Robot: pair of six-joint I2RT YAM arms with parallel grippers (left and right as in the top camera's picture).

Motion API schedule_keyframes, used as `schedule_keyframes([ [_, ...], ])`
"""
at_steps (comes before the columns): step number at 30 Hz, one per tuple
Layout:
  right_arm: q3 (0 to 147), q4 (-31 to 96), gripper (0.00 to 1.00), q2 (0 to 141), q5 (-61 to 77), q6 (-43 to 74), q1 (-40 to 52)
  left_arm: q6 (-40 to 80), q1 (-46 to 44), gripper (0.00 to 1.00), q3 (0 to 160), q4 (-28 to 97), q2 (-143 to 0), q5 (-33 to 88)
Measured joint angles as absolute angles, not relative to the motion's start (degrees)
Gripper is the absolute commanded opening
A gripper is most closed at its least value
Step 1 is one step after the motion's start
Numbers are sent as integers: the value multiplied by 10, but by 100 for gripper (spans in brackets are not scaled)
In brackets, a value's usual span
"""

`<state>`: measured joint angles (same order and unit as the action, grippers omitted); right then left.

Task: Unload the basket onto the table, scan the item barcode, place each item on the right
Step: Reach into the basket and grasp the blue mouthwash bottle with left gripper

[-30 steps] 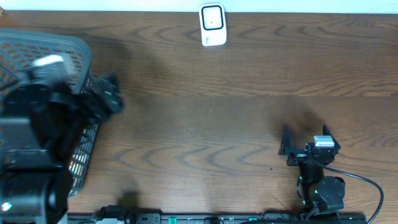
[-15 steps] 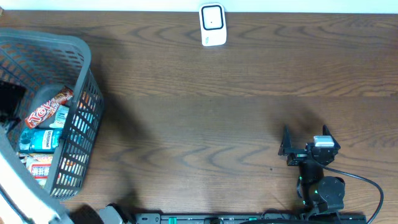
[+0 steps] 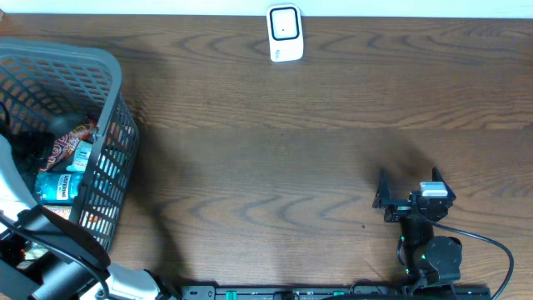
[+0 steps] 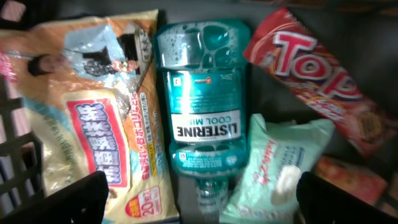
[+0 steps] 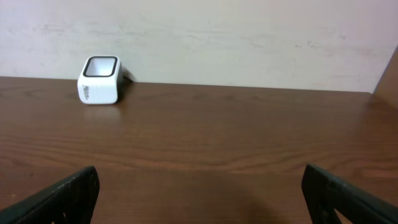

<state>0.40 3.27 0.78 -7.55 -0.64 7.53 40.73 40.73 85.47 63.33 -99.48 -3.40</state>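
left gripper [image 4: 199, 208]: mine, hanging over the basket [image 3: 92, 62] at the left end of the table [image 3: 275, 167]. jaws spread wide, nothing held. one dark finger [image 4: 65, 199] shows at each lower corner of the wrist view.

mouthwash bottle [image 4: 202, 118]: lies flat in the basket, straight under me and between my two fingers, touching neither. clear teal plastic, teal liquid. white-and-teal label reading "listerine cool mint", upside down from my side. its neck end points toward me and the broad base points away.

wipes pack [image 4: 280, 168]: mint green with a white flap. lies just right of the bottle, touching its side and near my right-hand finger.

cleaning sheets pack: cream and orange with japanese print and a small photo of a face. lies just left of the bottle, its lower edge running under my left-hand finger.

red wrapper bar [image 4: 323, 87]: large white letters, set on a slant at the far right, beyond the wipes pack.

right gripper [image 5: 199, 199]: low over the near right part of the table, jaws wide, empty, well apart from the basket.

scanner [image 3: 284, 33]: small white box with a dark window, upright at the far edge of the table by the wall, well apart from both grippers.
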Motion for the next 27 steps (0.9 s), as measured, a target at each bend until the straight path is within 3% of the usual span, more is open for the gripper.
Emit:
schedule_keyframes([
  [3, 4, 32, 99, 8, -76, -6, 75, 407, 407, 93, 816, 584, -995, -36],
  [10, 4, 33, 99, 8, -76, -6, 75, 405, 407, 79, 724, 468, -998, -43],
  [16, 4, 33, 99, 8, -75, -6, 75, 405, 407, 78, 716, 437, -1024, -44],
  [19, 4, 33, 99, 8, -76, -6, 75, 405, 407, 72, 716, 432, -1054, -48],
  [22, 4, 33, 99, 8, -76, -6, 75, 405, 408, 54, 721, 429, -1084, -46],
  [25, 4, 33, 99, 8, -76, -6, 75, 407, 408, 24, 730, 425, -1092, -48],
  [27, 4, 33, 99, 8, -75, -6, 75, 407, 408, 19, 740, 426, -1100, -52],
])
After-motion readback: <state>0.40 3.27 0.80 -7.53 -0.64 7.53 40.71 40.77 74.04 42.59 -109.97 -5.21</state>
